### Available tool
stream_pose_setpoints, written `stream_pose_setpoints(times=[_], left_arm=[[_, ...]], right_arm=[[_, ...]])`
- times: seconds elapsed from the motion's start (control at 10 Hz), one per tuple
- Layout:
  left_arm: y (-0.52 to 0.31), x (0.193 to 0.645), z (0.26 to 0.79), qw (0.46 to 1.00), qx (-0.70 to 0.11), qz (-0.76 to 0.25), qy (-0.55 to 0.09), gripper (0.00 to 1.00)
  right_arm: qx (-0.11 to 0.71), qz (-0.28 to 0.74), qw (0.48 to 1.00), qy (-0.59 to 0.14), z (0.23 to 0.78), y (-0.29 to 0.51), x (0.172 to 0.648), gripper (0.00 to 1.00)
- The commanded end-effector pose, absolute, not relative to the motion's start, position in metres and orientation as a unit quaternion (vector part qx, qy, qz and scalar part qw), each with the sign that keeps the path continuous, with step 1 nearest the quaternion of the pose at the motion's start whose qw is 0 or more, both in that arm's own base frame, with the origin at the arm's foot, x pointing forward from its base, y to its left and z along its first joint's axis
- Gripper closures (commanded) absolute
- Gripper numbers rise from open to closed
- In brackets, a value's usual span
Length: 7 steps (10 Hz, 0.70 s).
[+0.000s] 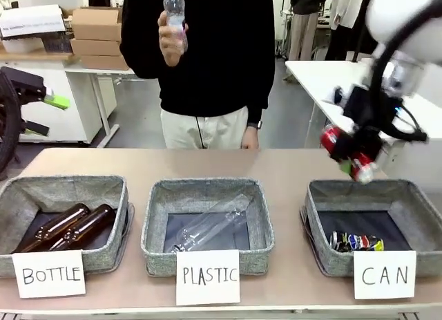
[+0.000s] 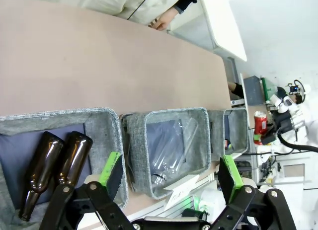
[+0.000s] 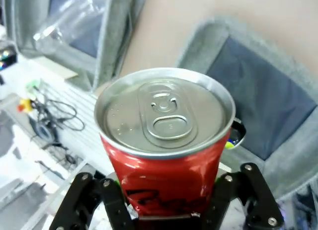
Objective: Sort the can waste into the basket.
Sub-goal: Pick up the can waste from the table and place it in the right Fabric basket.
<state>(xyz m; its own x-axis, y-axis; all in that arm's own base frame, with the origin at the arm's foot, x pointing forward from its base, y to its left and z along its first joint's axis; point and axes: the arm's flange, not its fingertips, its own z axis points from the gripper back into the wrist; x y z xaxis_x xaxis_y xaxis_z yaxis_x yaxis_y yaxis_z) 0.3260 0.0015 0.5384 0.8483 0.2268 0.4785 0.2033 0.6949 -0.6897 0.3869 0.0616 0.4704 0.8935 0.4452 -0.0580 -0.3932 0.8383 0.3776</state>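
My right gripper (image 1: 350, 156) is shut on the red can (image 1: 340, 144), which hangs tilted just above the far rim of the grey basket signed "CAN" (image 1: 320, 227). The right wrist view shows the red can (image 3: 164, 140) end-on, silver top and pull tab facing the camera, with the basket (image 3: 248, 34) beyond it. A black can with blue, red and yellow markings (image 1: 356, 242) lies inside that basket, and its edge (image 3: 237, 133) peeks out beside the red can. My left gripper (image 2: 170, 170) stands open and empty at the far left (image 1: 48, 115), away from the cans.
The "PLASTIC" basket (image 1: 155, 230) holds a clear bottle (image 1: 210, 230). The "BOTTLE" basket (image 1: 10, 202) holds two brown glass bottles (image 1: 69, 227). Across the table a person holds up a clear plastic bottle (image 1: 174, 12).
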Motion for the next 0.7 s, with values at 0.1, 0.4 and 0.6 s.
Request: stream_pose_setpoints(times=[0.1,0.4,0.6], left_arm=[[0.0034,0.3258,0.5393,0.881,-0.385,0.006,-0.275,0.00],[0.0034,0.3258,0.5393,0.881,-0.385,0.006,-0.275,0.00],[0.0034,0.3258,0.5393,0.881,-0.385,0.006,-0.275,0.00]], right_arm=[[0.242,0.219,0.945,0.035,0.4404,0.0434,0.3701,0.85],[0.246,0.210,0.945,0.039,0.4386,0.0422,0.3734,0.85],[0.258,0.192,0.946,0.035,0.4379,0.0401,0.3733,0.71]])
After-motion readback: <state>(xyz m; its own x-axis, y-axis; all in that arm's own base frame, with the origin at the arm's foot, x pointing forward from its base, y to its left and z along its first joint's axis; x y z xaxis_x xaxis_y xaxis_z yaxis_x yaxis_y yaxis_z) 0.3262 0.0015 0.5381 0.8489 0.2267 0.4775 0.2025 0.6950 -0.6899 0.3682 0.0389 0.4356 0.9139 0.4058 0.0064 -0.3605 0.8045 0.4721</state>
